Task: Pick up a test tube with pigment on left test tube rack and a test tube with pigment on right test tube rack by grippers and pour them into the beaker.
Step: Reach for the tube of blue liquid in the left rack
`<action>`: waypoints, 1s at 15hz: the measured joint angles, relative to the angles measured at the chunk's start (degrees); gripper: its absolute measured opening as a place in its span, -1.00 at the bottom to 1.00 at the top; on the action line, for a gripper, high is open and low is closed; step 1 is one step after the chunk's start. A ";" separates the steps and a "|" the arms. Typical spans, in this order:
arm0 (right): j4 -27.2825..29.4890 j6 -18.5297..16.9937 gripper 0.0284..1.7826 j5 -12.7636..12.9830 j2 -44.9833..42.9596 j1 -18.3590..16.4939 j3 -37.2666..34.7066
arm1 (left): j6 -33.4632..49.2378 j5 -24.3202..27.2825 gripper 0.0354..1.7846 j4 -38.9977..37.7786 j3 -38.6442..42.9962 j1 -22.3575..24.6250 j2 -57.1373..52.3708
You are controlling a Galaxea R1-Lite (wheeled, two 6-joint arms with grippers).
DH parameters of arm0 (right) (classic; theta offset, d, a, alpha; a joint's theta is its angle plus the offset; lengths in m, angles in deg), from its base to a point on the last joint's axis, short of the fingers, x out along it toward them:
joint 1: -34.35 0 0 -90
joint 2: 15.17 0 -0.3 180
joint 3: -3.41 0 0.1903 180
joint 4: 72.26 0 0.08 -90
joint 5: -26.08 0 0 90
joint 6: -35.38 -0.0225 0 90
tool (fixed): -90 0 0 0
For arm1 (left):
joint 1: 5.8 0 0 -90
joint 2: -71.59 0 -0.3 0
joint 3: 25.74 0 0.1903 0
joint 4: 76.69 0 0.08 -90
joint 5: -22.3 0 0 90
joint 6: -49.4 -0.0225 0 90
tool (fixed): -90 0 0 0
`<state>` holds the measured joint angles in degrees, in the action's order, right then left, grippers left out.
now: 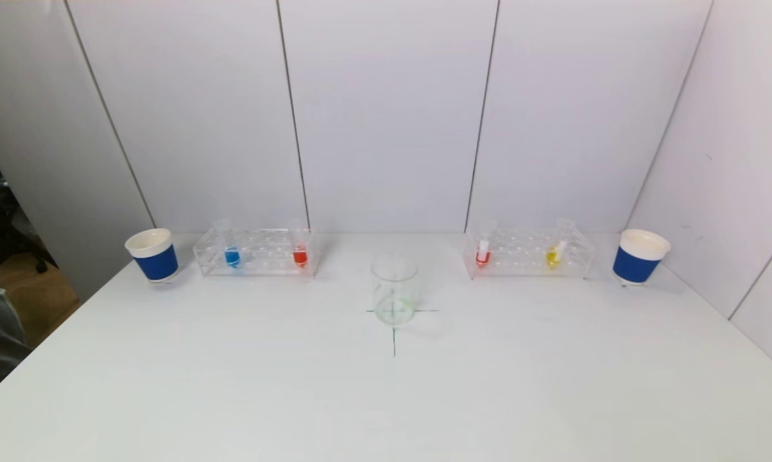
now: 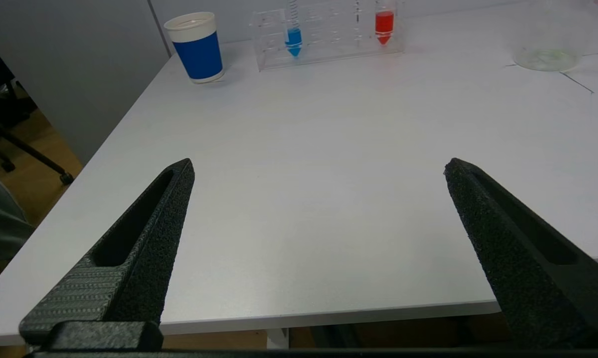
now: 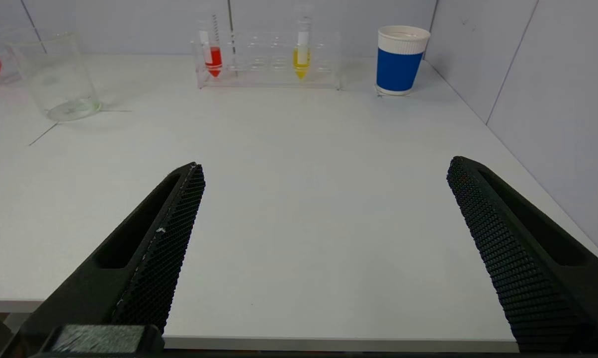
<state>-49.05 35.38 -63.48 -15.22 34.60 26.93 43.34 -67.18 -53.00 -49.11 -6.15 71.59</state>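
The left clear rack (image 1: pixel 257 253) holds a blue-pigment tube (image 1: pixel 232 255) and a red-pigment tube (image 1: pixel 300 255). The right clear rack (image 1: pixel 530 253) holds a red-pigment tube (image 1: pixel 482 255) and a yellow-pigment tube (image 1: pixel 554 255). A glass beaker (image 1: pixel 394 290) stands between them on a cross mark. My left gripper (image 2: pixel 318 169) is open and empty above the table's near edge, far from the left rack (image 2: pixel 328 35). My right gripper (image 3: pixel 326 169) is open and empty near the front edge, far from the right rack (image 3: pixel 269 62). Neither gripper shows in the head view.
A blue-banded white paper cup (image 1: pixel 153 255) stands left of the left rack, another (image 1: pixel 639 256) right of the right rack. White wall panels close the back and right side. The table's left edge (image 2: pixel 125 124) drops to the floor.
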 joint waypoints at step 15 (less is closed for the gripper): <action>0.00 0.00 0.99 0.00 0.00 0.00 0.02 | -0.91 -0.63 0.98 0.30 -23.02 -0.06 20.78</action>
<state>-49.05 35.38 -63.48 -15.22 34.60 26.96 42.43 -67.81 -52.69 -72.12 -6.21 92.38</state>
